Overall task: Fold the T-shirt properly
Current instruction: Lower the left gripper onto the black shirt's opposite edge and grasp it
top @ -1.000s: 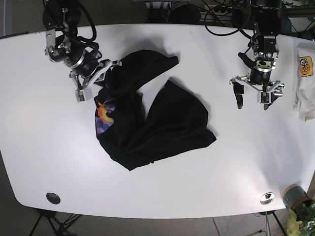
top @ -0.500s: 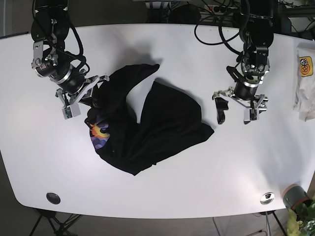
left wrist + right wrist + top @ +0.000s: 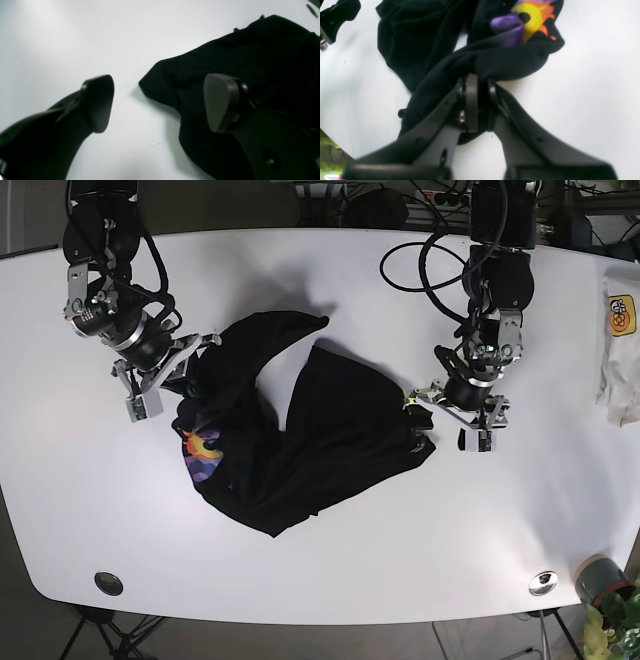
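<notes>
The black T-shirt [image 3: 330, 430] lies crumpled mid-table, its orange, yellow and purple print [image 3: 203, 452] showing at the left. My right gripper [image 3: 165, 388] is at the shirt's upper left edge. In the right wrist view this gripper [image 3: 481, 86] is shut on a bunched fold of the T-shirt [image 3: 420, 45], just below the print [image 3: 527, 17]. My left gripper [image 3: 443, 430] is above the shirt's right corner. In the left wrist view it [image 3: 158, 102] is open, with the tip of the T-shirt [image 3: 250, 50] reaching in between its fingers [image 3: 97, 102].
A white cloth with a yellow logo [image 3: 620, 330] lies at the right table edge. A potted plant [image 3: 603, 585] stands off the front right corner. Two round fittings [image 3: 108, 583] [image 3: 543, 583] sit near the front edge of the white table [image 3: 400, 560].
My left arm has come left from open table to above the shirt's right corner, staying open. The right gripper dragged its held fold leftward, then held nearly still.
</notes>
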